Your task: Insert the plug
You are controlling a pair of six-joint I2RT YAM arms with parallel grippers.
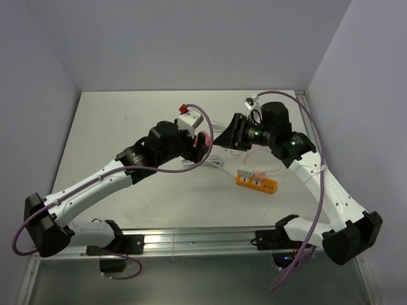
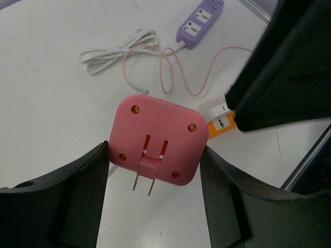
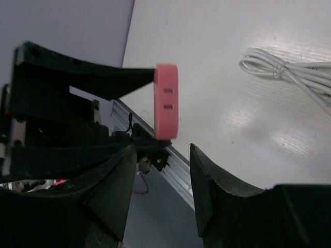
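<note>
A pink square plug (image 2: 158, 139) with two metal prongs (image 2: 145, 178) is gripped by its sides in my left gripper (image 2: 154, 155), held above the table. In the top view it (image 1: 203, 141) sits mid-table, facing my right gripper (image 1: 220, 138). In the right wrist view the plug (image 3: 166, 102) shows edge-on just beyond my open right gripper (image 3: 161, 157), apart from its fingers. An orange power strip (image 1: 256, 183) lies on the table right of centre; in the left wrist view it (image 2: 221, 124) is partly hidden by the right gripper.
A purple power strip (image 2: 200, 23) with a bundled white cable (image 2: 111, 49) lies farther back, and a thin pink cord (image 2: 170, 67) loops on the table. The white cable also shows in the right wrist view (image 3: 279, 70). A metal rail (image 1: 203, 238) runs along the table's near edge.
</note>
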